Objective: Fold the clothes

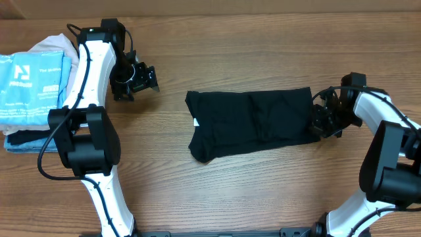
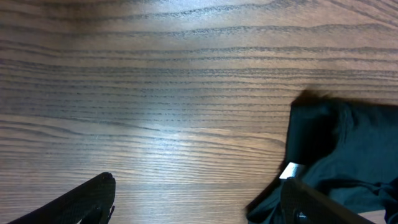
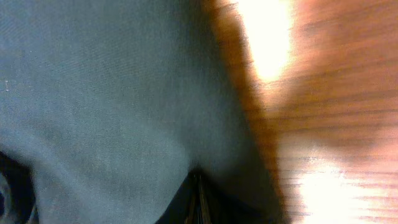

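Observation:
A black garment (image 1: 253,123) lies folded into a rough rectangle in the middle of the table. My right gripper (image 1: 320,124) is at its right edge, shut on the cloth; the right wrist view shows the dark fabric (image 3: 112,93) filling much of the frame with the fingers (image 3: 198,199) pinched together on it. My left gripper (image 1: 136,80) is open and empty over bare wood, well left of the garment. In the left wrist view the garment's left end (image 2: 348,155) with a small white tag (image 2: 290,170) shows at the right, with the fingers (image 2: 199,202) spread apart.
At the left edge of the table sits a stack of folded clothes (image 1: 39,125) with a light blue plastic package (image 1: 33,80) on top. Bare wooden table (image 1: 263,191) surrounds the garment.

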Tool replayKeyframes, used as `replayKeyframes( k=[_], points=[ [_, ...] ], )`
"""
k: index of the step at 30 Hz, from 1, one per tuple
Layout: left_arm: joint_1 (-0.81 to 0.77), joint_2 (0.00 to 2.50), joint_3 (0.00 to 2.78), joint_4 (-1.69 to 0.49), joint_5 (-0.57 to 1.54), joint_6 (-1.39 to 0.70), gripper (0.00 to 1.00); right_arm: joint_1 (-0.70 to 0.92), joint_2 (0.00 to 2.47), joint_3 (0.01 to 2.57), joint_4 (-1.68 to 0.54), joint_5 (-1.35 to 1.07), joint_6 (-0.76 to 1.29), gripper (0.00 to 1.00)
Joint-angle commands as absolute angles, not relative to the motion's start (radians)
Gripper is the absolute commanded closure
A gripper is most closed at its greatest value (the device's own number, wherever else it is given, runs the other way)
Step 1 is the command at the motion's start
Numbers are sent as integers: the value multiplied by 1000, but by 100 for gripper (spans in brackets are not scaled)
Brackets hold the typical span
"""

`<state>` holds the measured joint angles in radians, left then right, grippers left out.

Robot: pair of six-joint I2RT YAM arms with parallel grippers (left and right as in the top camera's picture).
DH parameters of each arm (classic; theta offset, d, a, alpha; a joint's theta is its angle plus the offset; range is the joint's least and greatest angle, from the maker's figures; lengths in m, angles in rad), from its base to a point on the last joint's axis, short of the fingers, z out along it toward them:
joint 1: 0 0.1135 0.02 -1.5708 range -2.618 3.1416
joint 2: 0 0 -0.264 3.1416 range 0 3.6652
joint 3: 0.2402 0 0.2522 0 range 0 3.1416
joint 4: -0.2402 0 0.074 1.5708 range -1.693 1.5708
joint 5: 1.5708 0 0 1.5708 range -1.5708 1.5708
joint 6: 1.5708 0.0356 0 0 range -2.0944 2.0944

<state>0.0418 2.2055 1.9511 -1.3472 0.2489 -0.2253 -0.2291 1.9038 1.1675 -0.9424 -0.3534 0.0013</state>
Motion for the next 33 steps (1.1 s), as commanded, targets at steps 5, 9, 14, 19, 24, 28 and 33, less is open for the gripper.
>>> replayKeyframes(
  k=[5, 9, 14, 19, 24, 28, 33],
  points=[
    [46, 2197, 1961, -1350, 244, -202, 9, -228, 1911, 1465, -942, -484, -3, 96],
    [46, 2197, 1961, -1349, 244, -202, 8, -219, 2004, 1398, -761, -461, -3, 96],
    [46, 2197, 1961, -1356, 244, -202, 7, -218, 2098, 1376, -665, -463, -4, 96],
    [46, 2197, 1961, -1355, 244, -202, 7, -233, 1987, 1541, -768, -714, -7, 96],
    [46, 2197, 1961, -1356, 244, -202, 7, -215, 1861, 1578, -1167, -629, -7, 96],
    [46, 2197, 1961, -1353, 244, -202, 7, -135, 1861, 1390, -1107, -592, -7, 96],
    [46, 2197, 1961, -1365, 244, -202, 7, 37, 1861, 1172, -934, -590, -7, 96]
  ],
)
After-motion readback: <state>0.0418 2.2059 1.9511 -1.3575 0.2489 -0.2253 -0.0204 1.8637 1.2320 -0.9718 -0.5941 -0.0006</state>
